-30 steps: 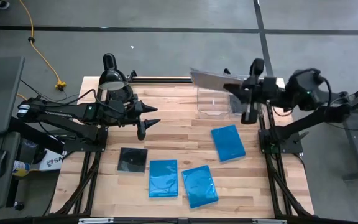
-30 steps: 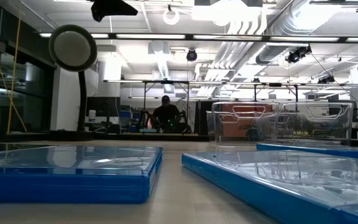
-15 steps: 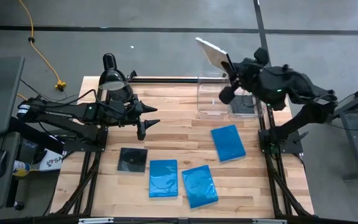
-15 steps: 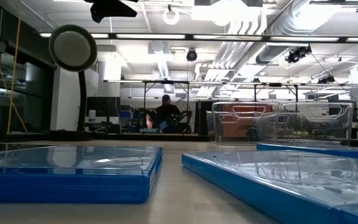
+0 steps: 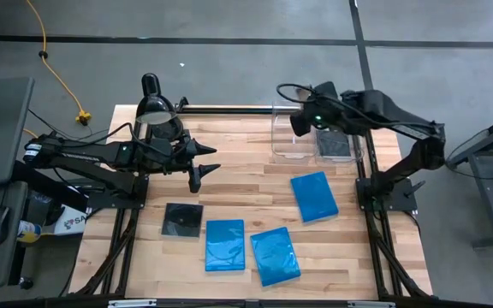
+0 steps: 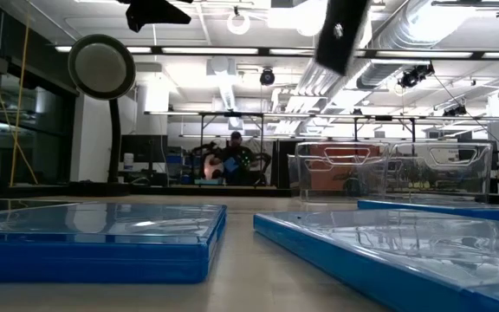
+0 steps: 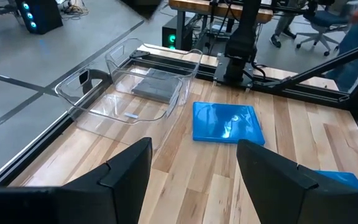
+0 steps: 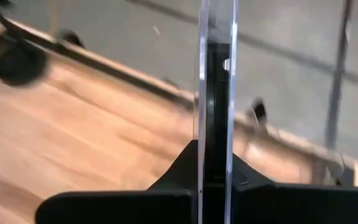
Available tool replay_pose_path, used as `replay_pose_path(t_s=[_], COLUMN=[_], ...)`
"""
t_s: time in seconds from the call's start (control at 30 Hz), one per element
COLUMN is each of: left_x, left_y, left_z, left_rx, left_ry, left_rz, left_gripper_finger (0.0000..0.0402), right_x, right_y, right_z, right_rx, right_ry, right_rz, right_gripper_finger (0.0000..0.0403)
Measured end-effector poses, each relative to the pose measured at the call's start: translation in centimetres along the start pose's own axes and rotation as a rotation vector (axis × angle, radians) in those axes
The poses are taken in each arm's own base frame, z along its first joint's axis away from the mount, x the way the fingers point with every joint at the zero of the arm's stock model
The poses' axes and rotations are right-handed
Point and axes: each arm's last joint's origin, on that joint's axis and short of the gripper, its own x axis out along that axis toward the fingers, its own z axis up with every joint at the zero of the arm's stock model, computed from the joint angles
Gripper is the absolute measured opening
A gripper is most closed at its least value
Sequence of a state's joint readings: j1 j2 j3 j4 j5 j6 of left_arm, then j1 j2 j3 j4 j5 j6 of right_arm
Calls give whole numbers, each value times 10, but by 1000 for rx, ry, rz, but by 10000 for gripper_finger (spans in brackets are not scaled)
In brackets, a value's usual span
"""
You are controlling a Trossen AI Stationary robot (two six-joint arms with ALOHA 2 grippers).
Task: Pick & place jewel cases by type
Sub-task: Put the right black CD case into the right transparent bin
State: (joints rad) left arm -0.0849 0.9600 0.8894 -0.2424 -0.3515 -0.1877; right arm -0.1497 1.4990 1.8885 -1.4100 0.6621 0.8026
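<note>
Held case: a black jewel case stands edge-on between the closed fingers of the right gripper, pinched by its thin edge; it hangs above the clear bins.
Landmark: the clear bins sit at the table's far right corner, two compartments side by side.
Already sorted: one black case lies flat in the bin compartment nearer the right arm's base; the other compartment looks bare.
Black case left: one more black case lies flat on the table, well apart from the bins, toward the near left.
Blue cases: one blue case lies just in front of the bins; two more lie side by side farther toward the near edge, beside the black one.
Right gripper: over the bins, jaws clamped on the black case.
Left gripper: the left gripper waits well to the left of the bins, above the table, jaws wide and holding nothing.
Step in hand: carrying a black case to the bins for release, as I judge it.
Next move: likely lowering over the compartment that holds the black case, tilting the case flat, then opening; a tilted drop could catch the bin wall.
</note>
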Motion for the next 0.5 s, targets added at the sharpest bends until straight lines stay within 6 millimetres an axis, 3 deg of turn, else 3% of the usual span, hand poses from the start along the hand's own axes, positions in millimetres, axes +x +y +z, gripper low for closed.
replay_pose_path(t_s=[0.3, 0.5], left_x=[0, 0], left_y=[0, 0], left_z=[0, -2], left_rx=[0, 7], left_ry=[1, 27], left_rz=[-1, -23], left_gripper_finger=[236, 236], right_x=[70, 102], right_y=[-18, -38], right_z=[-27, -39], right_rx=[3, 17], right_ry=[246, 347], right_rz=[-180, -290], right_gripper_finger=[0, 0])
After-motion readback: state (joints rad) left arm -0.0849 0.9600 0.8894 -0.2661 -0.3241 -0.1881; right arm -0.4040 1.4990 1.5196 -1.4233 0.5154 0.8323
